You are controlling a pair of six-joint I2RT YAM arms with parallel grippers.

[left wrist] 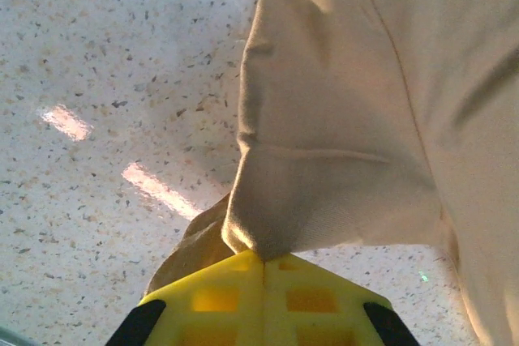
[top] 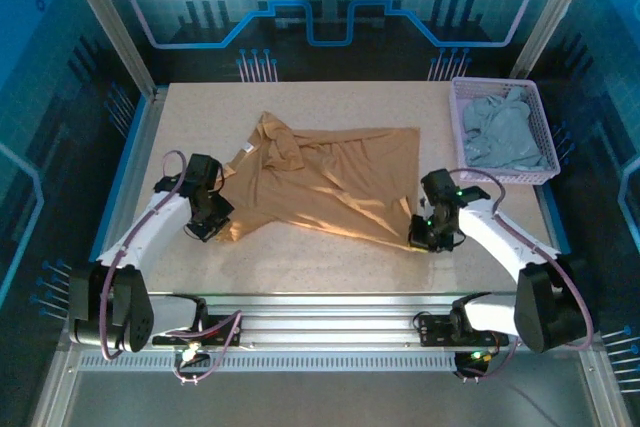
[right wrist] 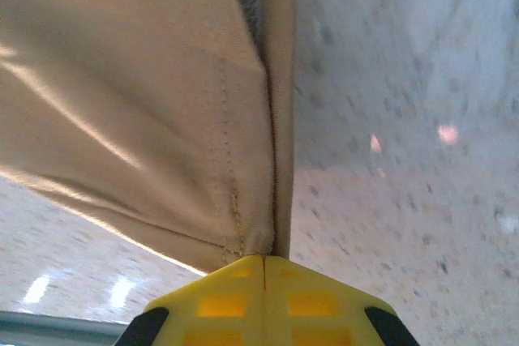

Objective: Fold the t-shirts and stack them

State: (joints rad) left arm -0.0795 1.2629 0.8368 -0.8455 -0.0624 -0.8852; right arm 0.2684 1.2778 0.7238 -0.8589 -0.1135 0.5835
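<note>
**A:** While both arms reach in over the tabletop (top: 330, 267), where does the tan t-shirt (top: 340, 187) lie?

**B:** Spread out but rumpled across the middle of it, between the two arms. Its small white neck label (top: 247, 150) shows toward the far left, and folds run slantwise over the cloth.

**A:** What have the left jaws got?

**B:** The left arm (top: 150, 235) comes in at the shirt's near left corner. From its wrist camera the yellow jaws are pressed fully together. A bunched tip of the tan t-shirt (left wrist: 349, 119) is pinched between them, and the cloth fans out from there over the speckled tabletop (left wrist: 105, 79).

**A:** And the right jaws?

**B:** The right arm (top: 500, 237) meets the near right corner. Its yellow jaws are likewise closed tight, clamping an edge of the tan t-shirt (right wrist: 138, 103) just where a stitched seam (right wrist: 233, 184) runs into them. The tabletop (right wrist: 405, 160) is blurred beyond.

**A:** The other shirt?

**B:** The pale grey-blue t-shirt (top: 505, 132) sits crumpled inside the lavender mesh basket (top: 515, 178) at the far right corner of the tabletop, well apart from the tan one.
</note>
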